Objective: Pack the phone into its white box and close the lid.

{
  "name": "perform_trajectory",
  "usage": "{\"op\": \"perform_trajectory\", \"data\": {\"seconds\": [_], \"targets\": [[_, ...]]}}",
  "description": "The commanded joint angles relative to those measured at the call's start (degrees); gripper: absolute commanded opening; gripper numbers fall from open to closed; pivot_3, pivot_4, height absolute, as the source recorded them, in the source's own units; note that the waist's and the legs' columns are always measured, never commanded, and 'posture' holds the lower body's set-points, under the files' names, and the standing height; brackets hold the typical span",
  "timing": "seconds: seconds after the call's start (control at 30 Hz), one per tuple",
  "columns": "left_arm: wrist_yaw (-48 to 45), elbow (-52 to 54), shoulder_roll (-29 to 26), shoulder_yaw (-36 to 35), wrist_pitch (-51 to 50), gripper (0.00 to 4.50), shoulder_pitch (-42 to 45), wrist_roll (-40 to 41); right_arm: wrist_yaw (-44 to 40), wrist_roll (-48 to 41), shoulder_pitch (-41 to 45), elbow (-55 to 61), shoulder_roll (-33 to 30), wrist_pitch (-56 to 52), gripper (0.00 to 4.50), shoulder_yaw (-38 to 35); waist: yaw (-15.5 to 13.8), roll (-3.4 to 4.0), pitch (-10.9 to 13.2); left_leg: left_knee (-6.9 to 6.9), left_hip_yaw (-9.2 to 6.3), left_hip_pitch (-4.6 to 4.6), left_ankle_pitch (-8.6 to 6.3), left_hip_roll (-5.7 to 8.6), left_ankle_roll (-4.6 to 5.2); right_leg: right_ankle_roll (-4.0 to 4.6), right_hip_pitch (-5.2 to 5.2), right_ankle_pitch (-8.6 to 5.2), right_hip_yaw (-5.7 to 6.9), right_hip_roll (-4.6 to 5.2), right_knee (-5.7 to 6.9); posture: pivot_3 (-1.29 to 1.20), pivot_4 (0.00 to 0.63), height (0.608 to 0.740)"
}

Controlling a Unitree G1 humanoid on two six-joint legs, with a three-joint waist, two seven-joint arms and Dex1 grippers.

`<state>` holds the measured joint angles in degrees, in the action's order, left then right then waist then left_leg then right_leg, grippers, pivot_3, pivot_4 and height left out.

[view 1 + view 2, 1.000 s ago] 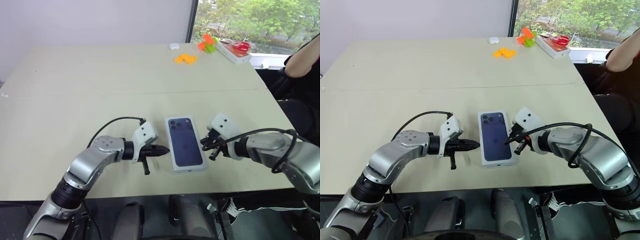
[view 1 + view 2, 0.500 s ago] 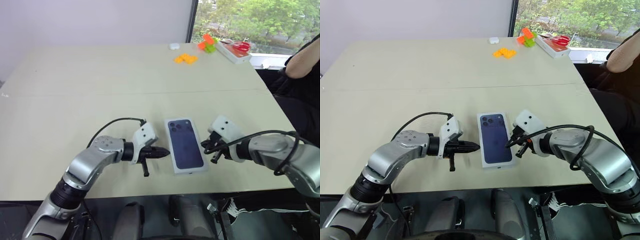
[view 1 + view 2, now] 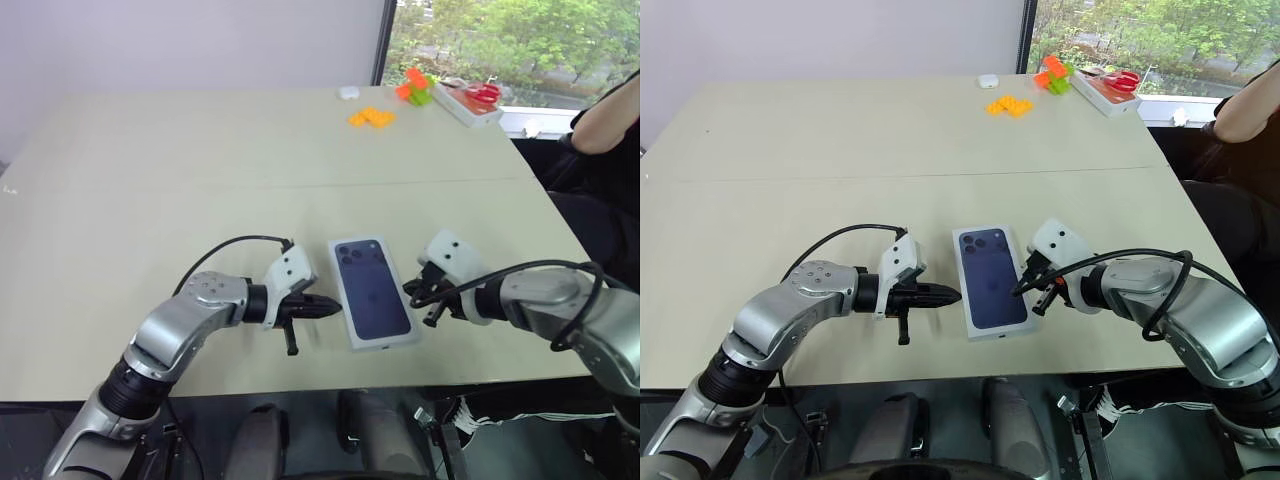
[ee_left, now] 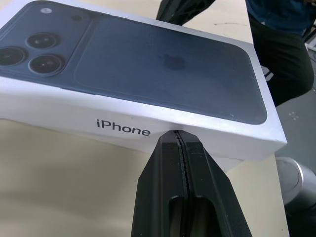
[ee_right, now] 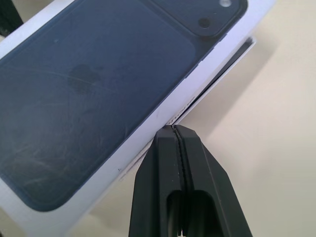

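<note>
From above, the lid (image 3: 375, 291) sits on the white box near the table (image 3: 150, 190) edge, between both arms. The left gripper (image 4: 179, 136) presses its closed fingertips against the lid's side. The right gripper (image 5: 174, 129), fingers together, touches the opposite side, where the white box (image 5: 224, 70) peeks out underneath.

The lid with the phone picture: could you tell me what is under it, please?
Under the lid a sliver of the white box shows at one edge, resting on the table. The box's inside is covered, so the phone cannot be seen.
</note>
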<state>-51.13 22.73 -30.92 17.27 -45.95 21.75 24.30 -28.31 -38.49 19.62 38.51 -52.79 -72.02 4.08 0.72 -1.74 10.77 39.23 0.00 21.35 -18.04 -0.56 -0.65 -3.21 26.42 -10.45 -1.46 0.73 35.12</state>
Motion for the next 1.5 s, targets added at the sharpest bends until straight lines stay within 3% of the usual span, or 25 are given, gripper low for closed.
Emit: {"op": "perform_trajectory", "data": {"seconds": [0.03,0.8,1.5], "targets": [[0.0,1.3,0.5,1.2,1.5,0.0,0.9,-0.3,-1.7,-1.5,-0.4,4.0,0.8,0.5,0.01,0.1,0.0,0.0,0.0,0.0,0.0,0.0,0.0,0.0,0.0,0.0,0.0,0.0,0.0,0.0,0.0,0.0,0.15,0.726],[1.3,-1.2,2.9,1.4,3.2,0.0,1.5,-2.5,-0.7,1.5,-1.3,2.6,3.1,0.2,0.01,0.0,0.0,0.0,0.0,0.01,0.0,-0.03,0.0,0.01,0.0,-0.01,-0.04,0.01,0.0,0.0,0.01,0.0,0.15,0.726],[0.3,-1.2,1.7,1.7,3.6,0.0,0.9,-2.9,-2.0,3.5,-3.4,2.7,2.2,1.3,0.01,0.2,0.0,0.0,0.0,0.01,-0.01,-0.03,0.0,0.02,0.0,-0.01,-0.04,0.02,0.0,0.0,0.02,0.0,0.15,0.726]]}}
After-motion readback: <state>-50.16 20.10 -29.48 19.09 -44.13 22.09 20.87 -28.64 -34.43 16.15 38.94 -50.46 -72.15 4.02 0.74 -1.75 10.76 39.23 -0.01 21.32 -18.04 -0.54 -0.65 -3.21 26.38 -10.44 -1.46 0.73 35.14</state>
